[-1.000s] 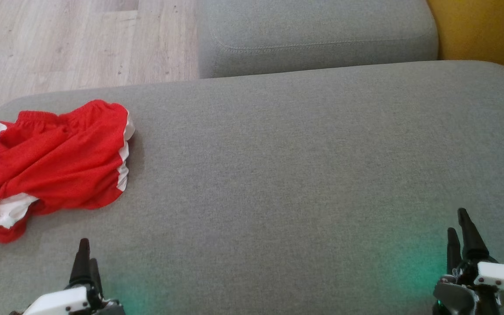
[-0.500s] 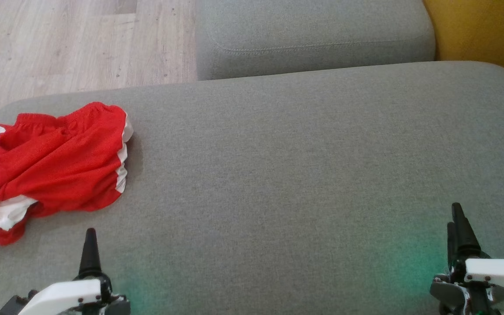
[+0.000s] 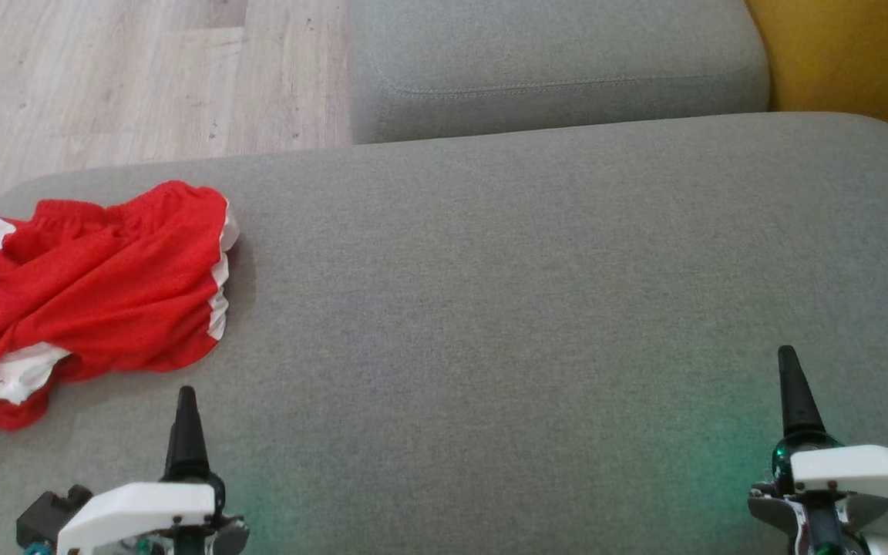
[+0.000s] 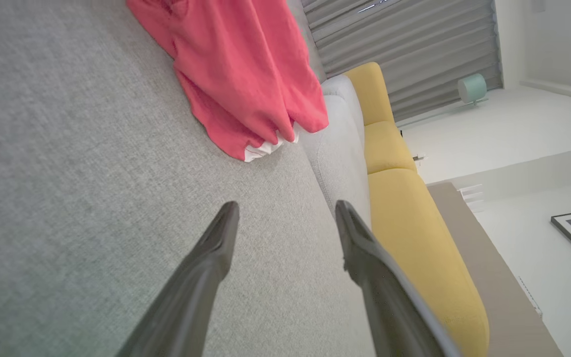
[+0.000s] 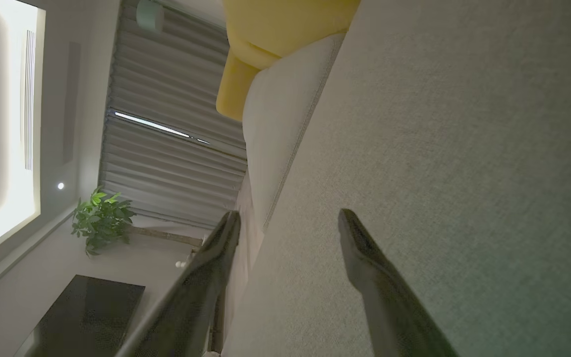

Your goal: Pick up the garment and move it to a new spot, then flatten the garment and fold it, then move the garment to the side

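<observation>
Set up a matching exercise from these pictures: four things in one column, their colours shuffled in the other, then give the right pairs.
Things:
1. garment
2. seat cushion
3. floor
4. neighbouring sofa

Colours:
a. pale wood
b. yellow
c. grey
d. red with white trim

Pairs: 1-d, 2-c, 3-a, 4-b.
</observation>
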Controlling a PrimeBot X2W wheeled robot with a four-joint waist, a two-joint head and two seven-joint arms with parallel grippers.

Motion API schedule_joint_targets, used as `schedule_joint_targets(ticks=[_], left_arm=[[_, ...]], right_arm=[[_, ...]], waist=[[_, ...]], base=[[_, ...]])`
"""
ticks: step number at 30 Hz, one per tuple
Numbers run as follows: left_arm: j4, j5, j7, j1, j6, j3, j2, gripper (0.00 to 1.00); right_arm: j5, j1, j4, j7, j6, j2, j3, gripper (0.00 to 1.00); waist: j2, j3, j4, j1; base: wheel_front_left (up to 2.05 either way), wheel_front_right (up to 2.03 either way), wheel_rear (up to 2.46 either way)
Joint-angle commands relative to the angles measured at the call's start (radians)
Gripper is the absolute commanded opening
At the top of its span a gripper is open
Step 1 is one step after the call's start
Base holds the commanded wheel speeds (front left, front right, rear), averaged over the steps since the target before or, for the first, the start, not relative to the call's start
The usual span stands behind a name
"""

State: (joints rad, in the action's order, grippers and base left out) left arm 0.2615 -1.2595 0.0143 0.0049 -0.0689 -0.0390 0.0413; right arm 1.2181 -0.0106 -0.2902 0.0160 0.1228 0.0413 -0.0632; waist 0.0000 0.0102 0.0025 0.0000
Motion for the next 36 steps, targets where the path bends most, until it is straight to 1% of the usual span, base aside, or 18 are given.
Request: schedule_joint_targets(ticks=[1, 9, 27, 36], left_arm=[[-0.038, 0.034, -0.014, -0.040, 0.003, -0.003, 0.005, 1.00], [-0.041, 0.167, -0.037, -0.042, -0.005, -0.037, 0.005, 1.00], [-0.073, 0.377, -0.090, -0.027, 0.080, -0.099, 0.006, 1.00], [-0.086, 0.472, -0.113, -0.021, 0.093, -0.123, 0.006, 1.00]], right_arm=[[-0.032, 0.028, 0.044, -0.014, 0.002, 0.004, 0.014, 1.00], [-0.145, 0.016, 0.067, -0.038, 0.003, 0.005, 0.027, 1.00], [-0.411, -0.010, 0.105, -0.091, 0.004, 0.006, 0.074, 1.00], [-0.518, -0.020, 0.120, -0.114, 0.004, 0.006, 0.087, 1.00]], waist=[[0.0000, 0.002, 0.003, 0.0000], [0.0000, 0.011, 0.012, 0.0000], [0.0000, 0.023, 0.019, 0.0000], [0.0000, 0.034, 0.018, 0.0000]], base=[[0.00, 0.00, 0.00], [0.00, 0.00, 0.00], [0.00, 0.00, 0.00], [0.00, 0.00, 0.00]])
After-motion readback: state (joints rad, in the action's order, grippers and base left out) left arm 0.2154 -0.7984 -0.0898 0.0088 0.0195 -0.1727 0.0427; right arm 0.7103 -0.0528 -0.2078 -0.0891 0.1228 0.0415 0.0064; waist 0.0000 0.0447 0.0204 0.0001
